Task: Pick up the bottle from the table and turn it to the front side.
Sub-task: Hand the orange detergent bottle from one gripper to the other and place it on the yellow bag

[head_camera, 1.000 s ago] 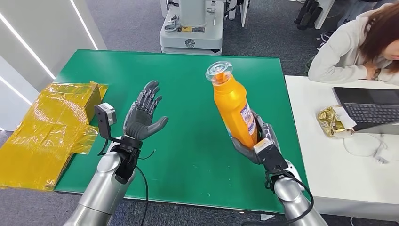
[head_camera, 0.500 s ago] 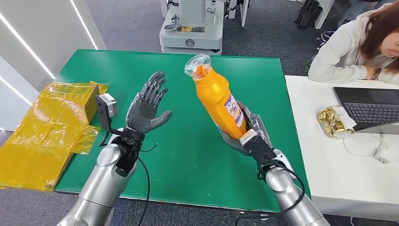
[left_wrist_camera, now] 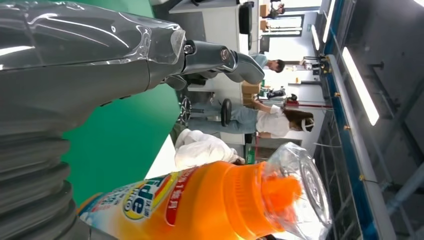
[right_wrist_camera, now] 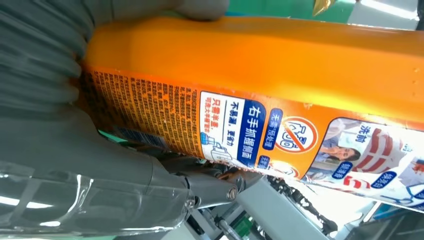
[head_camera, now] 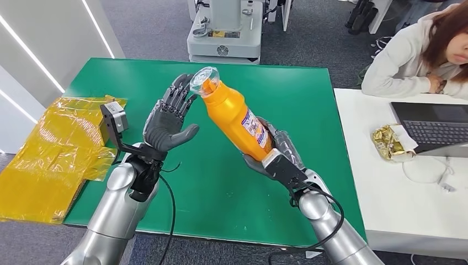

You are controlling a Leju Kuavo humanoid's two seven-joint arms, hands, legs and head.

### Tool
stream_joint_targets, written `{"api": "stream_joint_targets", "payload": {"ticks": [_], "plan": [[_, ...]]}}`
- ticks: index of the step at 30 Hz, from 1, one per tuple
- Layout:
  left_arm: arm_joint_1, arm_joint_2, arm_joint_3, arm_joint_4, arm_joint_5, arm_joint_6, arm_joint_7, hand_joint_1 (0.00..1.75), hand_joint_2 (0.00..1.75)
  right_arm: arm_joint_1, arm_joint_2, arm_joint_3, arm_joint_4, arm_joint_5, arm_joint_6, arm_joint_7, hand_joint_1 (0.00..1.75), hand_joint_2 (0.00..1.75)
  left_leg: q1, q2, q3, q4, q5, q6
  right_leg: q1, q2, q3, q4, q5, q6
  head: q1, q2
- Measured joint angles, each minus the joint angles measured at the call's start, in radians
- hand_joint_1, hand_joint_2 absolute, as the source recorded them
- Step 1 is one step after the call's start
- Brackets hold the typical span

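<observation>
Green table (head_camera: 221,182), grey carpet (head_camera: 154,27).

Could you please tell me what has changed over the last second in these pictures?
The right robot hand, still gripping the orange bottle, has carried it across the green table toward the robot's left and tilted it, so its clear cap now sits by the fingers of the open left robot hand. The yellow wrapping and laptop stayed put.
</observation>
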Motion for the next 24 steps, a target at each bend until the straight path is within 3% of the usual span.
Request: {"api": "stream_joint_targets", "payload": {"ticks": [24], "plan": [[-0.001,-0.001,-0.024,-0.031,-0.006,0.012,0.007,0.0,1.75,-0.015,0.01,0.074,-0.041,0.06,0.01,0.03,1.75,1.75,0.0,0.0,0.0,0.0,0.0,0.0,0.0,0.0,0.0,0.0,0.0,0.0,0.0,0.0]]}}
